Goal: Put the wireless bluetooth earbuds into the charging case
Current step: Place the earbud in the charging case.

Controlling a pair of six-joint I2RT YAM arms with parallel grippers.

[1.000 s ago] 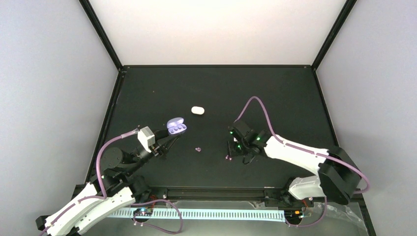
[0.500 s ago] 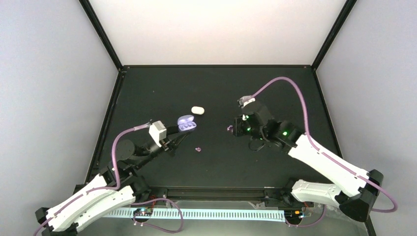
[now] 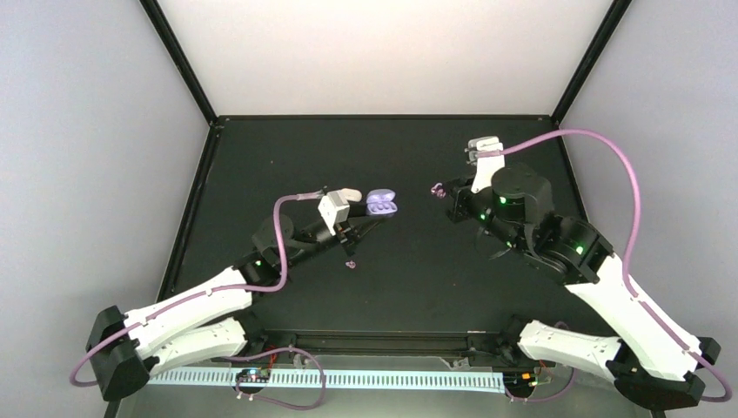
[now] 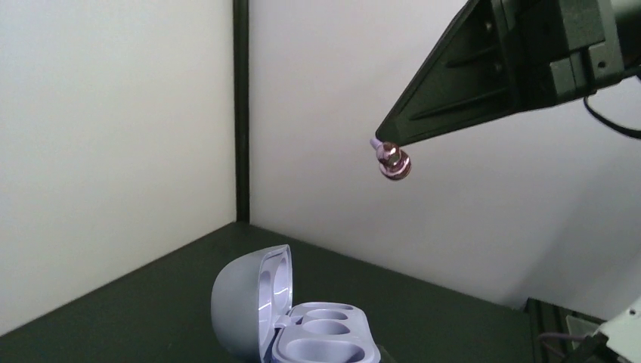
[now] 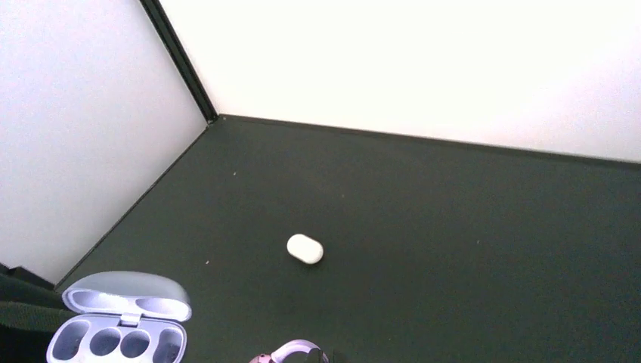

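Observation:
The charging case (image 3: 383, 204) is a lavender clamshell, lid open, all four wells empty (image 4: 325, 336). My left gripper (image 3: 374, 213) is shut on its base and holds it above the table's middle. My right gripper (image 3: 441, 190) is shut on one small pink-lavender earbud (image 3: 437, 189), raised in the air to the right of the case. In the left wrist view that earbud (image 4: 394, 161) hangs at the tip of the dark right fingers (image 4: 453, 98), above and right of the case. In the right wrist view the earbud (image 5: 298, 352) is at the bottom edge and the case (image 5: 121, 325) at lower left. A second earbud (image 3: 351, 263) lies on the table.
A small white pill-shaped object (image 5: 305, 248) lies on the black table (image 3: 392, 287); in the top view it (image 3: 350, 192) is partly covered by the left wrist camera. White walls and black frame posts enclose the table on three sides.
My left arm has carried the open case right and farther out. My right arm has lifted the earbud from low near the table's front to high and farther back.

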